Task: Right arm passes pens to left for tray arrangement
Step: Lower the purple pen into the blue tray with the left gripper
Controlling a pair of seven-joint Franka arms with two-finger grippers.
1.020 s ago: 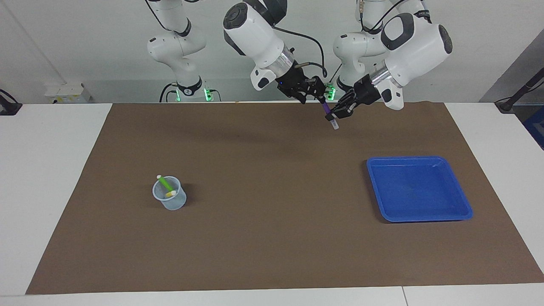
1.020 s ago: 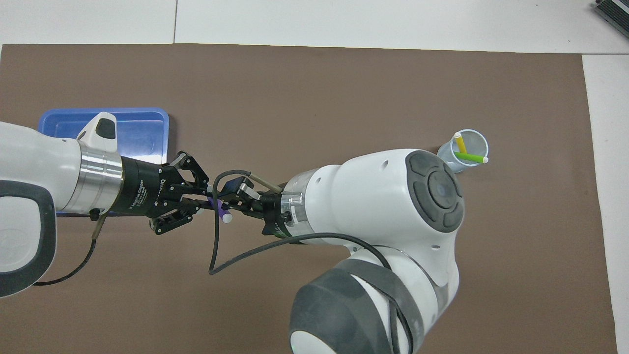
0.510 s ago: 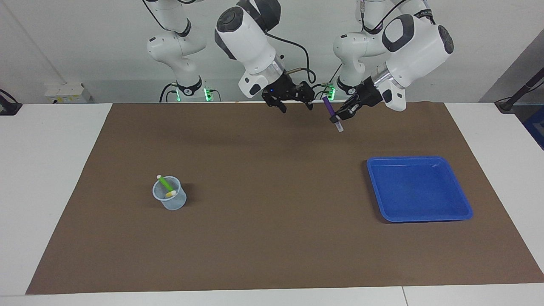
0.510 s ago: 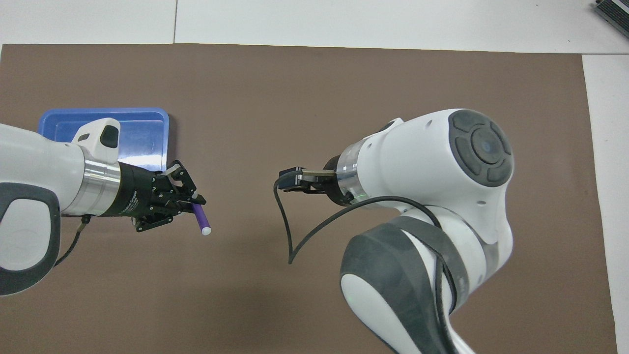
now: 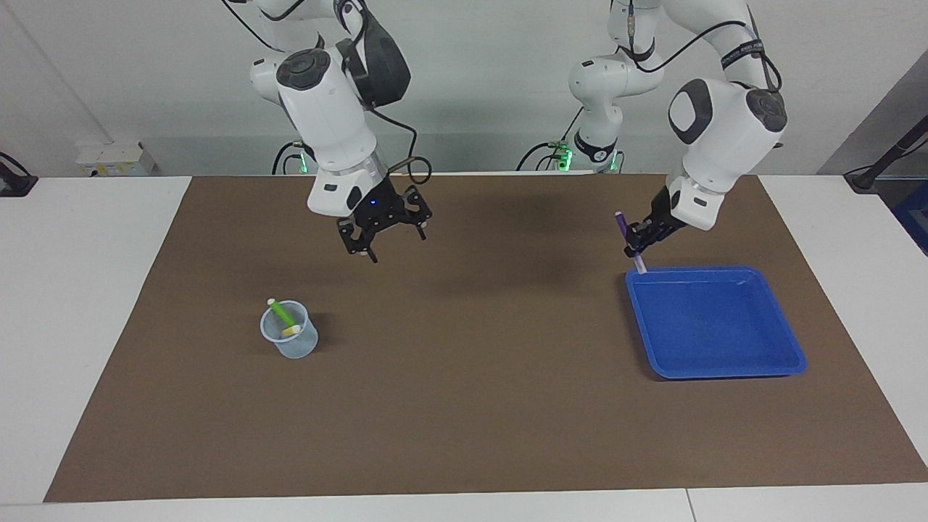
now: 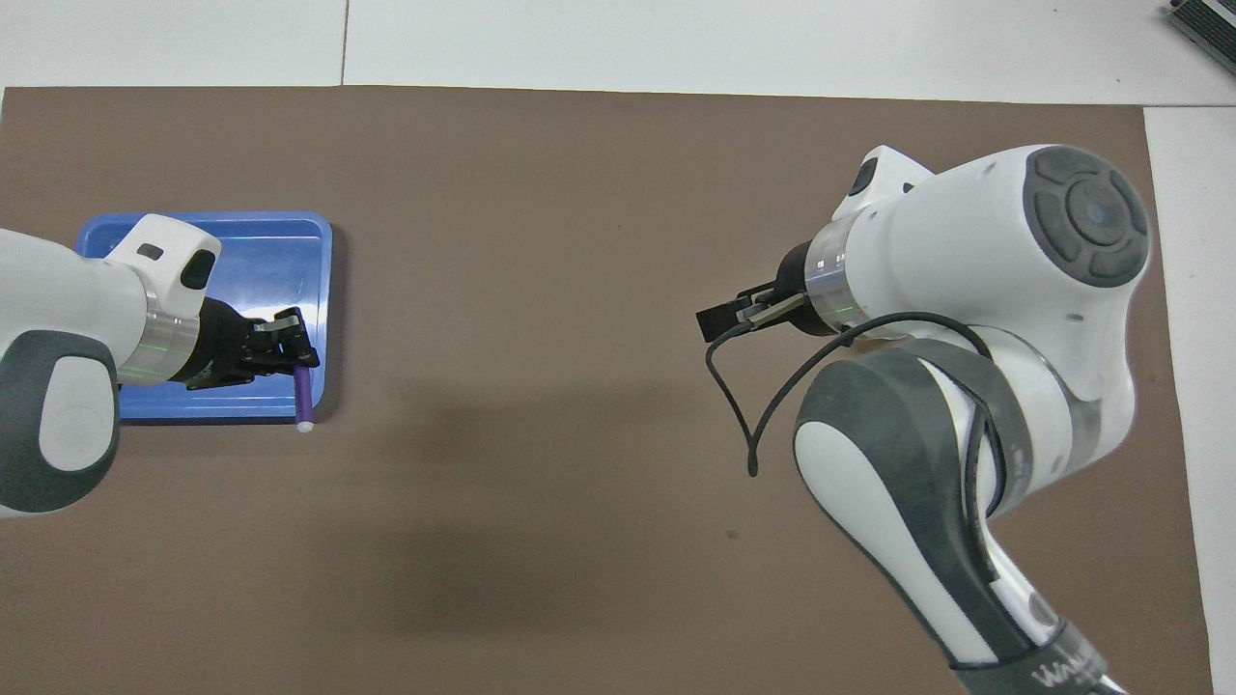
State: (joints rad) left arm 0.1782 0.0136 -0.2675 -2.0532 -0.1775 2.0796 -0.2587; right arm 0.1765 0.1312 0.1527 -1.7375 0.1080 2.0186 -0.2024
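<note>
Now the left gripper (image 5: pixel 638 243) is clamping the slim purple pen (image 5: pixel 626 239), pale tip down, over the blue tray (image 5: pixel 786 330) corner. Right gripper (image 5: pixel 384 232) is hanging spread and empty above the mat (image 5: pixel 471 406).

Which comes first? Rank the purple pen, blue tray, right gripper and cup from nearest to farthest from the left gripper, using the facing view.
1. The purple pen, held in the left gripper.
2. The blue tray, with its robot-side corner just under the pen tip.
3. The right gripper, open, over the mat's middle.
4. The cup, toward the right arm's end, holding the green and yellow pens.
</note>
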